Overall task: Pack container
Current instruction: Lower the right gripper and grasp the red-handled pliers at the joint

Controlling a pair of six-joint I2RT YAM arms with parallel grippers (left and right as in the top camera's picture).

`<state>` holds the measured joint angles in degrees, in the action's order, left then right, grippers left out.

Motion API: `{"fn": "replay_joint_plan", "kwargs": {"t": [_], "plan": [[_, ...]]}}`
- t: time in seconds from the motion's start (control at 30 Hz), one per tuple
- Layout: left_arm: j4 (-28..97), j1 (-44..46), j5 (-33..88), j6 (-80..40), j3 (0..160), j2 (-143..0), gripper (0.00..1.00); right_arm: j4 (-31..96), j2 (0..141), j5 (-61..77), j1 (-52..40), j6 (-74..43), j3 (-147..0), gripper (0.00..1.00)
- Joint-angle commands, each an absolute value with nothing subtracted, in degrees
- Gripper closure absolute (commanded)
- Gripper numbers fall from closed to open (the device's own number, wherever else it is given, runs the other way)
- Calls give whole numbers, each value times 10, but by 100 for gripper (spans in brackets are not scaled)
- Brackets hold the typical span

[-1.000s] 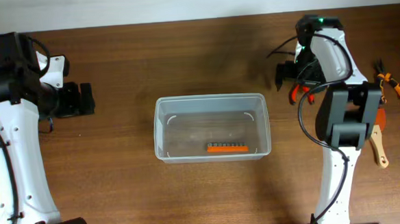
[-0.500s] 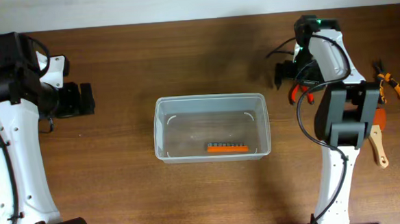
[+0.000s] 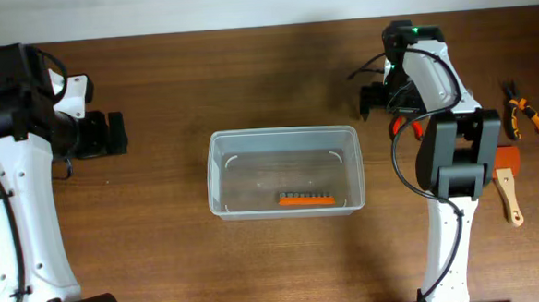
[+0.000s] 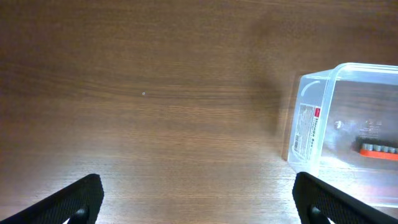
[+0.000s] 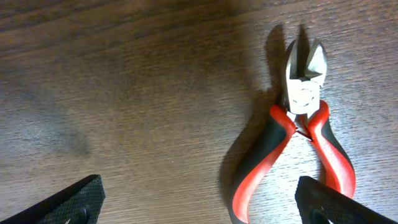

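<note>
The clear translucent plastic rectangular tub (image 3: 282,132) sits at the centre of the overhead frame on the dark wooden table (image 3: 247,69), with a strip of orange bits (image 3: 306,199) lying near its lower wall. The right gripper (image 5: 199,200), at upper right of the overhead frame, is released: its fingers are spread wide and empty over red-and-black-handled side cutters (image 5: 303,93) lying flat on the wood. The left gripper (image 4: 199,200), near the left edge, is likewise spread wide and holds nothing

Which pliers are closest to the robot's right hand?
The red-handled cutters, right by the right gripper. The orange-handled pliers lie farther off to the right.
</note>
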<state>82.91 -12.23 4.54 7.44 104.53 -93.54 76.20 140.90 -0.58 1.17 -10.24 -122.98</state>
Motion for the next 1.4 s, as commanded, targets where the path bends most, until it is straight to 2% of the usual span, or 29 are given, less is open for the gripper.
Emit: {"fn": "replay_joint_plan", "kwargs": {"t": [0.0, 0.97, 1.3, 1.37], "plan": [[828, -120, 51, 67, 1051, -938, 1, 762, 1426, -18, 12, -99, -1227, 1], [828, -120, 51, 67, 1051, -938, 1, 756, 1437, -17, 23, -175, -1227, 0], [828, -120, 51, 67, 1051, -938, 1, 758, 1437, -4, 36, -185, -1227, 20], [828, -120, 51, 67, 1051, -938, 1, 758, 1437, -4, 37, -185, -1227, 21]]}}
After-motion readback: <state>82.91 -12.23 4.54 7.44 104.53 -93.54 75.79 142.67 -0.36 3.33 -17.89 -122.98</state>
